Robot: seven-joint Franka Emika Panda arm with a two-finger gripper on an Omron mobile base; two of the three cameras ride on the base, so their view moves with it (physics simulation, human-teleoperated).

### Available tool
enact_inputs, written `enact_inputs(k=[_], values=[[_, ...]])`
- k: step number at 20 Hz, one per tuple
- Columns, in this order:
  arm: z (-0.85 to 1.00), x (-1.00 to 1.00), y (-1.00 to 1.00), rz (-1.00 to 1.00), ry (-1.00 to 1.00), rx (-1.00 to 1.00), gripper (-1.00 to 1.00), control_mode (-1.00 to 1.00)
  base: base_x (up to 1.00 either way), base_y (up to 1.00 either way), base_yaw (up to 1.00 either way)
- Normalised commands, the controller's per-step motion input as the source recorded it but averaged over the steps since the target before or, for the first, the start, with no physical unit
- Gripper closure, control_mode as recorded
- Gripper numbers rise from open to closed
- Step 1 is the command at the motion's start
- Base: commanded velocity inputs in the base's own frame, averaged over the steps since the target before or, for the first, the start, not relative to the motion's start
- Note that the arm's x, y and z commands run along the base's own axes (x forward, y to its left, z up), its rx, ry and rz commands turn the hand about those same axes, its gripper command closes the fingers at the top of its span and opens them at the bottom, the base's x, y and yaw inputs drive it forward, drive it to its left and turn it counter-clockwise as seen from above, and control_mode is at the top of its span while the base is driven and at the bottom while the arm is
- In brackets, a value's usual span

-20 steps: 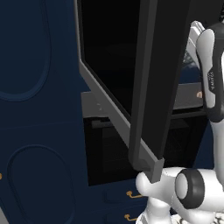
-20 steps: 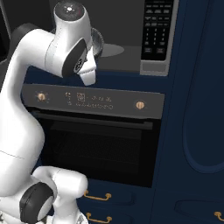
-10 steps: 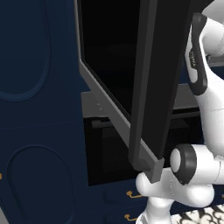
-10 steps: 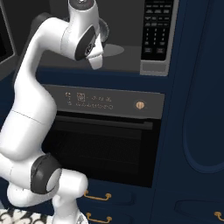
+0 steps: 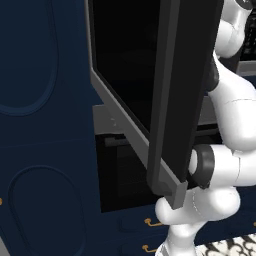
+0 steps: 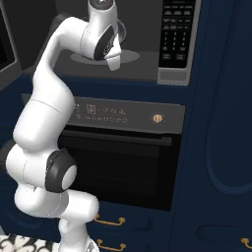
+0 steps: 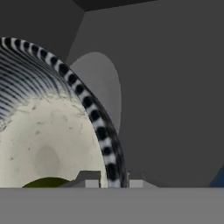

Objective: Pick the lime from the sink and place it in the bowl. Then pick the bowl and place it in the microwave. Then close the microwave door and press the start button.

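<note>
In the hand view the bowl [image 7: 48, 135] fills the left half, inside the microwave [image 7: 166, 87] above its round turntable [image 7: 103, 85]. The gripper [image 7: 111, 181] has its jaws closed on the striped rim, one tip either side. The lime [image 7: 46, 182] shows at the bottom edge inside. The bowl is likely rigid and smooth; the rim pinch suits it, though it may tilt.

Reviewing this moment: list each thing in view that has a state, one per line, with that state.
microwave door: swung open.
microwave: open, the bowl inside, over the turntable.
bowl: upright, its rim between the finger tips.
lime: lying in the bowl.
gripper: shut on the bowl's rim, reached into the microwave.
oven: door shut.
</note>
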Motion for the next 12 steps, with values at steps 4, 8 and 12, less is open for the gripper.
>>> enact_inputs(k=[4, 8, 12], values=[[-0.06, 0.54, 0.09, 0.0, 0.01, 0.0, 1.0, -1.0, 0.0, 0.0, 0.0], [-0.25, 0.44, 0.07, 0.0, 0.08, 0.0, 1.0, -1.0, 0.0, 0.0, 0.0], [-0.27, 0.25, 0.01, 0.0, 0.06, 0.0, 1.0, -1.0, 0.0, 0.0, 0.0]])
